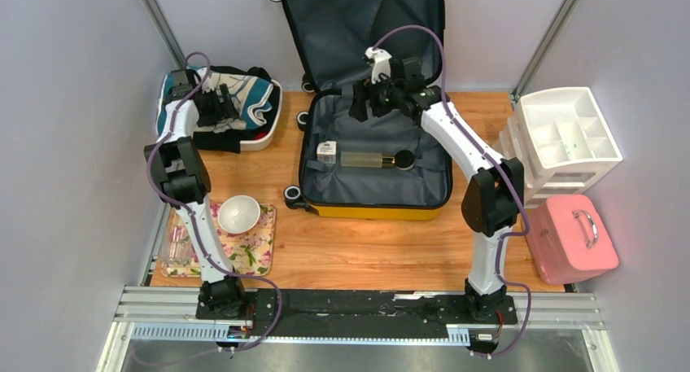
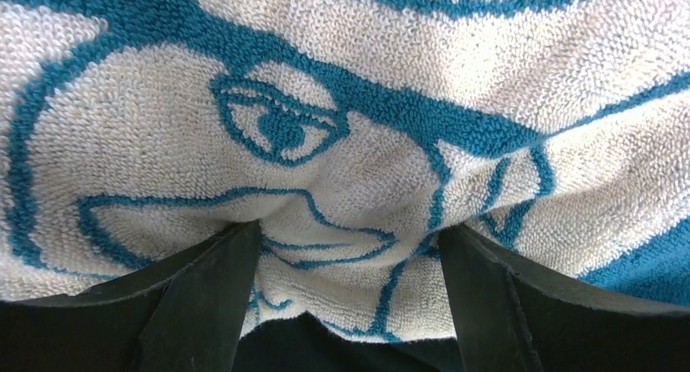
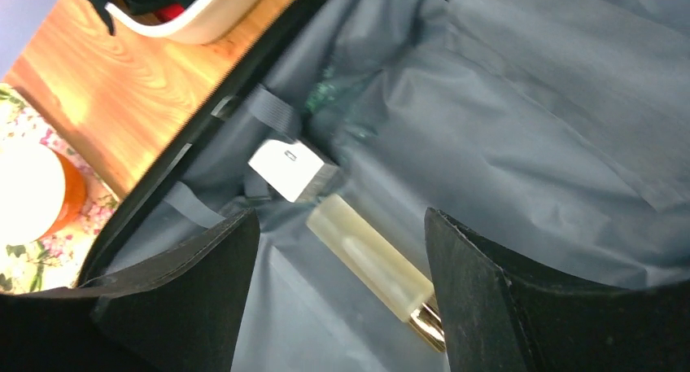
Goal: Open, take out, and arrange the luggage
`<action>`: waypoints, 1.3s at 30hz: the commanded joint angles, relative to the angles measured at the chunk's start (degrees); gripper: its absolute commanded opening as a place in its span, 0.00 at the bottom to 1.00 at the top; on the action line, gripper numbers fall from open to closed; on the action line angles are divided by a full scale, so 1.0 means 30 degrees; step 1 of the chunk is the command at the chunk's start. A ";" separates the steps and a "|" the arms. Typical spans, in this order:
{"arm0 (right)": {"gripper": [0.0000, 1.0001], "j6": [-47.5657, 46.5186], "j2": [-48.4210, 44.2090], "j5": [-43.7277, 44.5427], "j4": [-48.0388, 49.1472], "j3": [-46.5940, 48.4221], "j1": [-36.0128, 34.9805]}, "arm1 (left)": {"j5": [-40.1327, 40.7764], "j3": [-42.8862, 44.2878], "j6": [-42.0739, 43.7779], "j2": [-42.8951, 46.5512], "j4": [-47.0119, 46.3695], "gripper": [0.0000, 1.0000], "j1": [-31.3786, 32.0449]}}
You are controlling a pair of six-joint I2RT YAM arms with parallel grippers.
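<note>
Two hands gape empty: the right hand [image 3: 340, 219] hovers inside the luggage [image 1: 382, 211], nearest the pale bottle [image 1: 362, 159] lying crosswise there; the left hand [image 2: 350, 229] rests on a towel [image 2: 342, 87] left of the luggage.

Towel [image 2: 342, 79] looped terry cloth; luggage [image 3: 529, 144] lining matt fabric; table [image 1: 366, 250] wood

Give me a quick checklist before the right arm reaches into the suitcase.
1. The suitcase open, lid leaning back: ok.
2. The right gripper open and empty: ok.
3. It sits over the tube: not ok.
4. Everything out of the suitcase: not ok; the tube, white box and dark round item lie inside.
5. The left gripper open, away from the suitcase, at the towel in the basket: ok.
6. The left gripper free of the towel: not ok.
</note>
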State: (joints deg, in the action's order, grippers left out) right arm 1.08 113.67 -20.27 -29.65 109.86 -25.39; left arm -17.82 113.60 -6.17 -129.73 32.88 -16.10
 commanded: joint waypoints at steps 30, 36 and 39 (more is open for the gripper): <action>0.70 -0.8359 -0.6629 0.6164 -1.5255 0.1996 1.3208 | -0.9028 -1.0767 0.6306 1.1341 -0.2816 0.79 0.7823; 0.57 -0.8710 -0.5635 0.7870 -1.5342 0.1992 1.3618 | -0.9293 -1.1148 0.6248 1.1135 -0.3285 0.79 0.9525; 0.56 -0.8886 -0.4905 0.8337 -1.5312 0.1933 1.3823 | -0.9235 -1.1119 0.5780 1.0989 -0.3666 0.79 0.9555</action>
State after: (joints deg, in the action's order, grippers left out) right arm -24.05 96.64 0.10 -75.64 115.09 15.09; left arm -43.70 79.53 12.43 -97.65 25.04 12.58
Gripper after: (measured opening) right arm 0.570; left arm 0.792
